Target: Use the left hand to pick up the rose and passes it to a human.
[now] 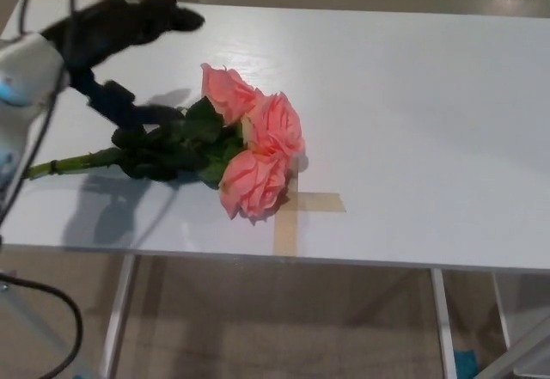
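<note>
A bunch of three pink roses (254,145) with dark green leaves and a green stem (73,165) lies on the white table (412,121), blooms toward the middle, stem pointing left. My left hand (116,44) hovers over the leafy part at the upper left, open, fingers spread above and thumb lower near the leaves, holding nothing. My right hand does not show.
A cross of tan tape (296,210) is stuck to the table just right of the blooms, near the front edge. The table's metal legs (116,319) and brown floor show below. A black cable (51,310) hangs at lower left.
</note>
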